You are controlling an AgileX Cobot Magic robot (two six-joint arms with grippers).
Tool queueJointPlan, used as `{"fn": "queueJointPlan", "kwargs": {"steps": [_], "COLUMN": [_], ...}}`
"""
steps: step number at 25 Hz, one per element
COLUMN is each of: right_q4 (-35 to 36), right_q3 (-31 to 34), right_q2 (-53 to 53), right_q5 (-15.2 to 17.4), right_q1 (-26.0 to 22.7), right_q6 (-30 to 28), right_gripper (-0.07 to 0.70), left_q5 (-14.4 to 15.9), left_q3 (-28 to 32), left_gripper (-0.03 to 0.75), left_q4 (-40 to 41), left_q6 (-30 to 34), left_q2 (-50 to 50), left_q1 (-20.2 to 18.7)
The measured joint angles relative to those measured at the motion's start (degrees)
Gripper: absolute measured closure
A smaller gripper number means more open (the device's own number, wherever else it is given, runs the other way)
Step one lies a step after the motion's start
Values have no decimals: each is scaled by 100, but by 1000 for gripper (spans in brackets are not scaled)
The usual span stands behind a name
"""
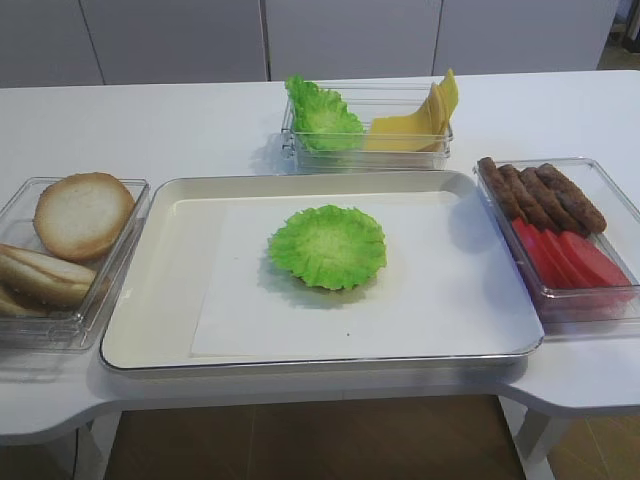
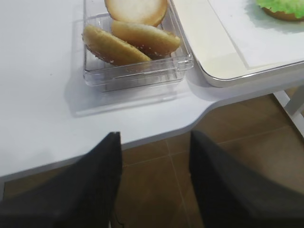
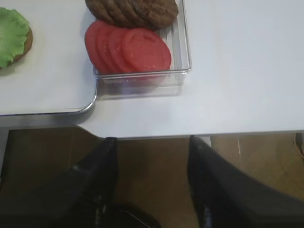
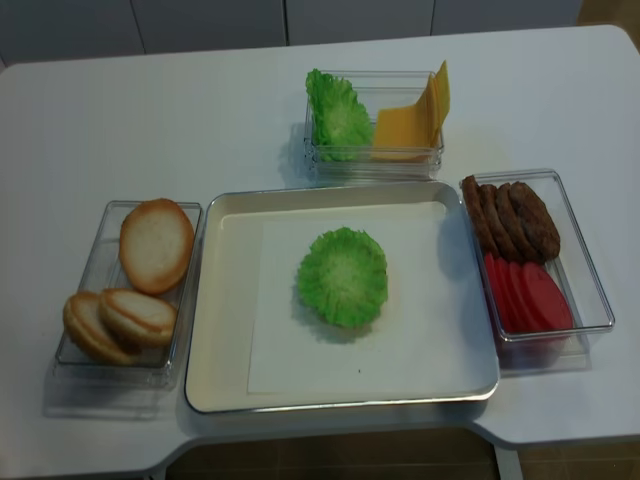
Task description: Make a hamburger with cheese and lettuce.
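The lettuce [image 1: 327, 246] lies spread on the white paper [image 1: 440, 300] in the middle of the tray [image 1: 150, 300], and the right wrist view shows a golden-brown edge of the hamburger [image 3: 27, 43] bun half under it, so the base and the leaf look already stacked. The cheese [image 1: 415, 122] is not on the stack yet: the yellow slices stand leaning in the clear box [image 1: 440, 152] at the far edge of the tabletop [image 1: 200, 120], beside a spare lettuce leaf [image 1: 322, 112], just behind the tray's far rim.

Neither arm shows in the two high views. The left gripper [image 2: 154, 183] hangs below the near edge of the tabletop, its jaws wide apart and holding nothing, facing the bun box [image 2: 137, 71]. The right gripper [image 3: 152, 183] hangs likewise off the near edge, jaws wide apart and holding nothing, facing the box of tomato slices [image 3: 128, 50] and meat patties [image 3: 133, 9].

The next step is probably a cheese slice. From both sets of jaws the cheese lies diagonally ahead, towards the middle, and it sits right of the centre line, at the right end of its box, so the right arm seems the nearer. The slices lean on edge with their broad faces turned sideways, so the jaws would likely need to close across a thin top edge.
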Motion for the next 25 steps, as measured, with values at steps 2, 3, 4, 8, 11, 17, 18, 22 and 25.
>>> {"fn": "queueJointPlan", "kwargs": {"steps": [2,3,4,8,11,17,18,22,25], "right_q4": [-11,-11,-11,-20,-69,-119,-119,-129,-129], "right_q3": [271,376,487,833,1007,1337,1371,1564,1707], "right_q2": [-394,-610,-788,-1614,-2098,-2517,-2560,-2665,-2715], "right_q5": [7,7,7,-19,-89,-173,-213,-445,-533], "right_q1": [0,0,0,0,0,0,0,0,0], "right_q6": [0,0,0,0,-28,-125,-125,-136,-285], "right_gripper": [267,267,267,267,267,267,267,267,267], "left_q5": [0,0,0,0,0,0,0,0,0], "left_q3": [0,0,0,0,0,0,0,0,0], "left_gripper": [373,373,373,373,373,373,373,373,373], "left_q4": [0,0,0,0,0,0,0,0,0], "left_q6": [0,0,0,0,0,0,0,0,0], "left_q2": [0,0,0,0,0,0,0,0,0], "left_q1": [0,0,0,0,0,0,0,0,0]}}
